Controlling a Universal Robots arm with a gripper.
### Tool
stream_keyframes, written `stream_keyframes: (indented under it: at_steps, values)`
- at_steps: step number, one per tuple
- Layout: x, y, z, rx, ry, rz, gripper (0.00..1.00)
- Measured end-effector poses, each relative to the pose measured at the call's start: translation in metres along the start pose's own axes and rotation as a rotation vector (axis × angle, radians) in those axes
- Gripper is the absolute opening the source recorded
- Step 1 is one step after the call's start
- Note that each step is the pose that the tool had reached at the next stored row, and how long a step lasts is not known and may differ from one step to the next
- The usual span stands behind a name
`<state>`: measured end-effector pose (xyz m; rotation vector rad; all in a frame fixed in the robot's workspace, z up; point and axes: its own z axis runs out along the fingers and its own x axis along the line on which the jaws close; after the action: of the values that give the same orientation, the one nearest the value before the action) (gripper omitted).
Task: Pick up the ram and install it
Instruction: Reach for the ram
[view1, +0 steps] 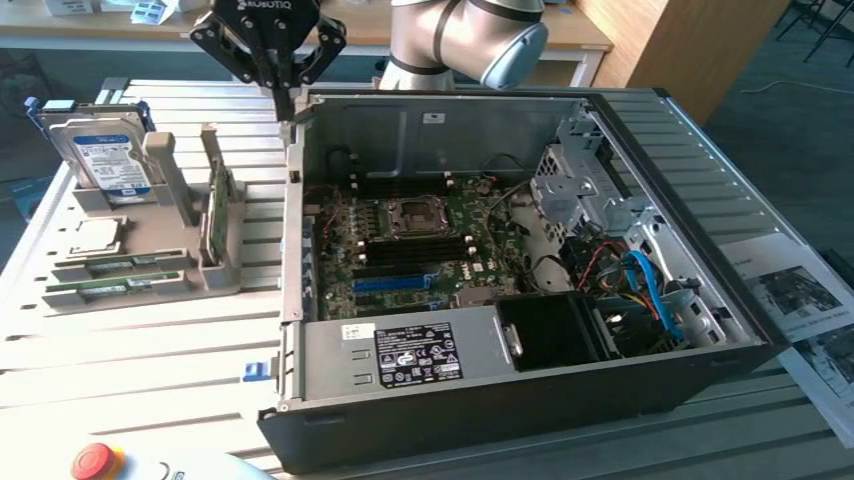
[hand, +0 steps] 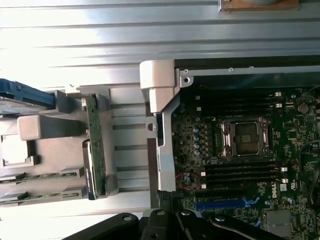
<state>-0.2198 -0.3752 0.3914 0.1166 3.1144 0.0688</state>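
In the gray holder (view1: 220, 278) on the exterior view's left of the open computer case (view1: 534, 400), the ram (view1: 215, 205) stands on edge, untouched. Up above the case's back corner hangs the gripper (view1: 284, 105), well away from the ram, its 2 fingers pressed together, carrying nothing.

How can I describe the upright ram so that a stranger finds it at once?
On the exterior view's left of the open computer case sits a gray holder. The ram is one of the two thin green sticks standing on their long edges in the front slots. The hard drive is boxy, the processor chip square, and the other green stick stands on edge too.
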Motion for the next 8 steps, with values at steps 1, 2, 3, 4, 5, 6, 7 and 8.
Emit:
stream_keyframes:
  at_steps: [1,2,3,4,5,6,7,8]
  values:
    - [0.002,0.0005,0.0000,0.0000,0.0001,0.000,0.10]
    - [0.003,0.0009,0.0000,0.0001,0.0002,0.000,0.10]
    - [0.005,0.0014,0.0001,0.0001,0.0003,0.000,0.10]
    - [0.007,0.0017,0.0001,0.0001,0.0003,0.000,0.10]
    - [0.009,0.0021,0.0002,0.0000,0.0003,0.000,0.10]
    - [0.011,0.0024,0.0002,0.0000,0.0003,0.000,0.10]
    - [0.012,0.0027,0.0003,0.0001,0.0004,0.000,0.10]
    - [0.014,0.0030,0.0003,0.0000,0.0005,0.000,0.10]
